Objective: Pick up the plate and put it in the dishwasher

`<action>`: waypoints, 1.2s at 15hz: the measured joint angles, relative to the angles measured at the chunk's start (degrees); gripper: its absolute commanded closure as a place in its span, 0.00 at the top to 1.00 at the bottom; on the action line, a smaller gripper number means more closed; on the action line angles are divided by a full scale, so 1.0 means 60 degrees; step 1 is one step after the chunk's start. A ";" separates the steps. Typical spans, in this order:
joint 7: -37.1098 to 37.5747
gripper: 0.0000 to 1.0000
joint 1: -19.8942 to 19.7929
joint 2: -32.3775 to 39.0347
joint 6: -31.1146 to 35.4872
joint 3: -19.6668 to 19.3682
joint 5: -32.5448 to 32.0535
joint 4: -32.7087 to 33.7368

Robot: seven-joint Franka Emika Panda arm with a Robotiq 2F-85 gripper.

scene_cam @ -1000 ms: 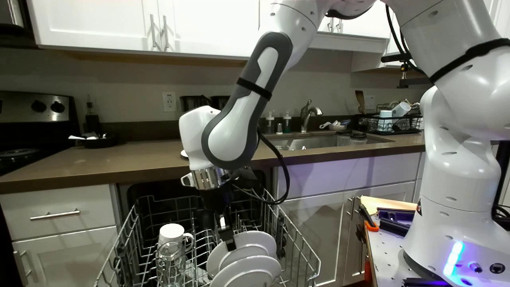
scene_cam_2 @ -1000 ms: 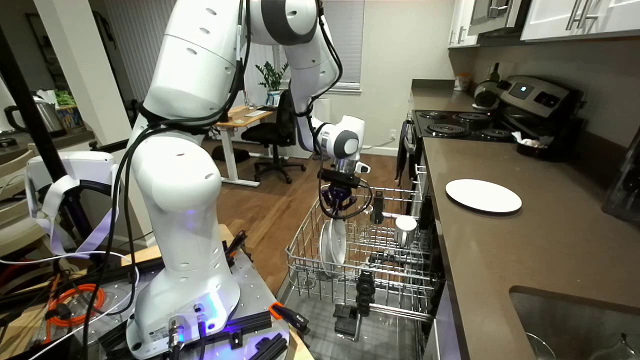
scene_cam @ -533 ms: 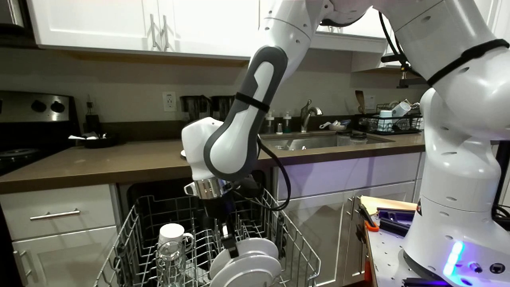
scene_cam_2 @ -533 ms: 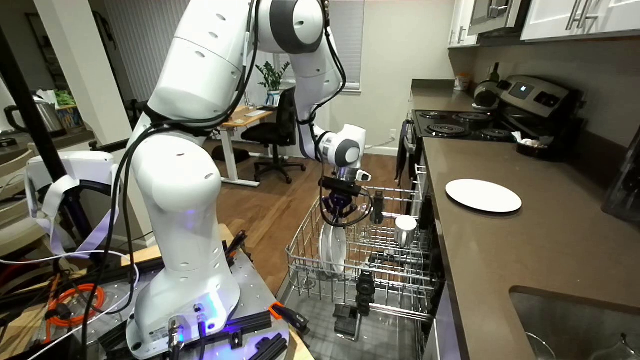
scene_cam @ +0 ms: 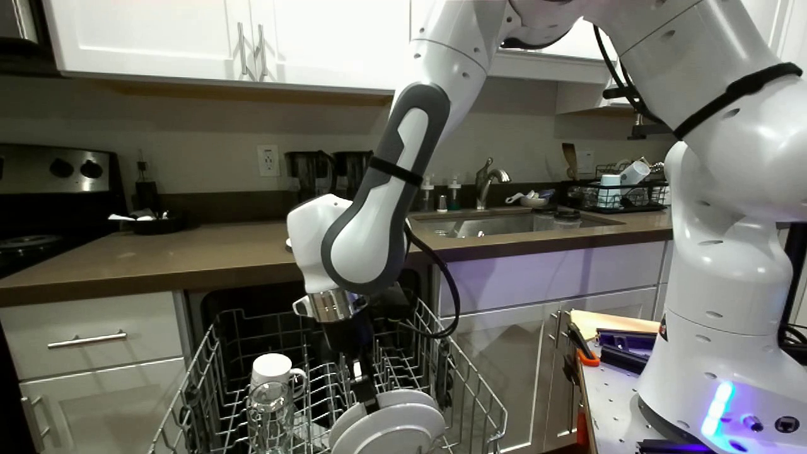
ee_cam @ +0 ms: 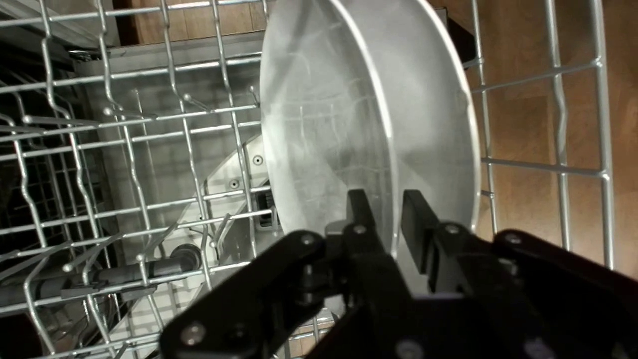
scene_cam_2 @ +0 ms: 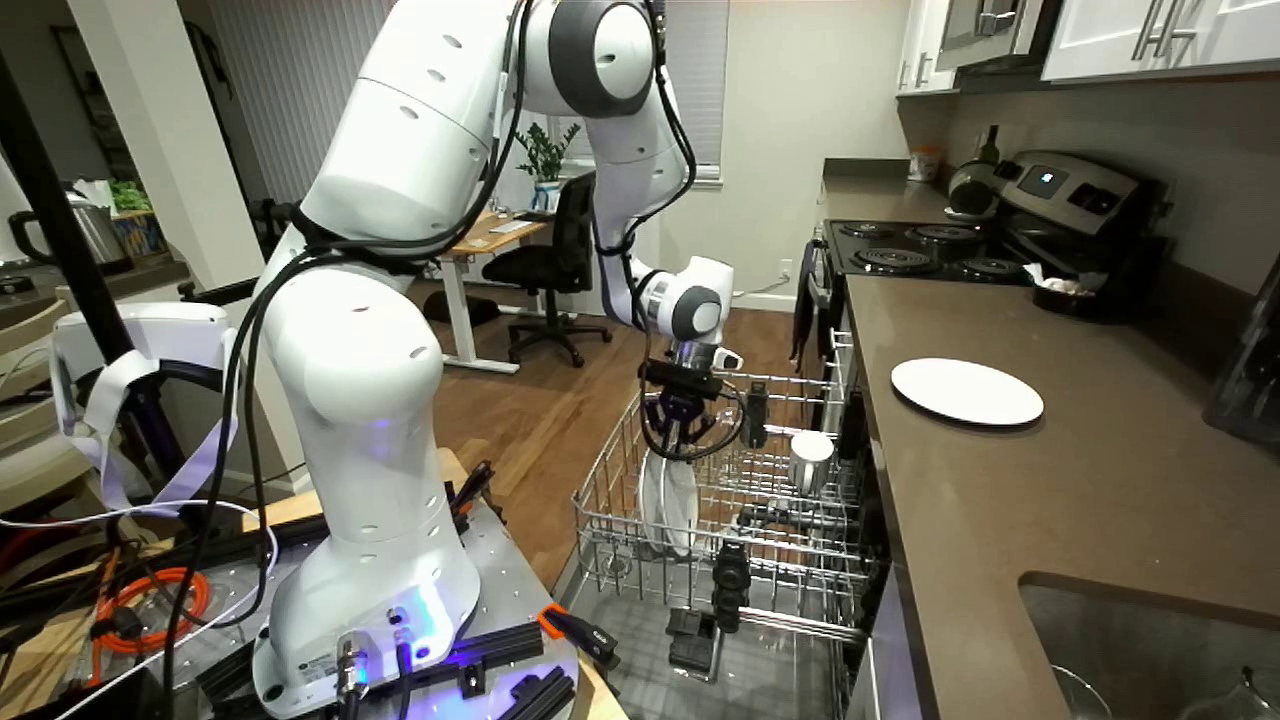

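Observation:
The dishwasher's pale wire rack point(scene_cam: 466, 363) is pulled out below the counter. A white plate point(scene_cam: 406, 397) stands upright among its tines; it also shows in the wrist view point(ee_cam: 324, 124). My gripper point(ee_cam: 385, 194) points down into the rack, its fingers on either side of this plate's rim. A gap shows between rim and fingers. The fingertips point(scene_cam: 369, 403) partly cover the plate in an exterior view. A second upright plate point(ee_cam: 428, 99) stands beside it on the rack's outer side. Another flat white plate point(scene_cam_2: 967, 391) lies on the counter.
A white mug point(scene_cam: 272, 366) and a clear glass point(scene_cam: 270, 413) stand in the rack beside the plates. The rack's wire side wall point(ee_cam: 563, 124) is close to the plates. The counter point(scene_cam: 208, 258) overhangs behind the rack. A tool-covered bench point(scene_cam_2: 500, 590) holds the arm base.
My arm has moved down, with the gripper lower in the rack. The plate between the fingers has sunk lower among the tines. The counter plate and mug have not moved.

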 measured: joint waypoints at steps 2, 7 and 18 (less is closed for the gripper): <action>0.0000 0.68 0.0002 -0.0025 -0.0105 0.0000 0.0000 0.0000; 0.0000 0.91 0.0002 -0.0364 -0.0400 -0.0016 -0.0006 0.0000; 0.0000 0.97 0.0005 -0.1844 -0.1314 -0.0043 -0.0252 -0.0029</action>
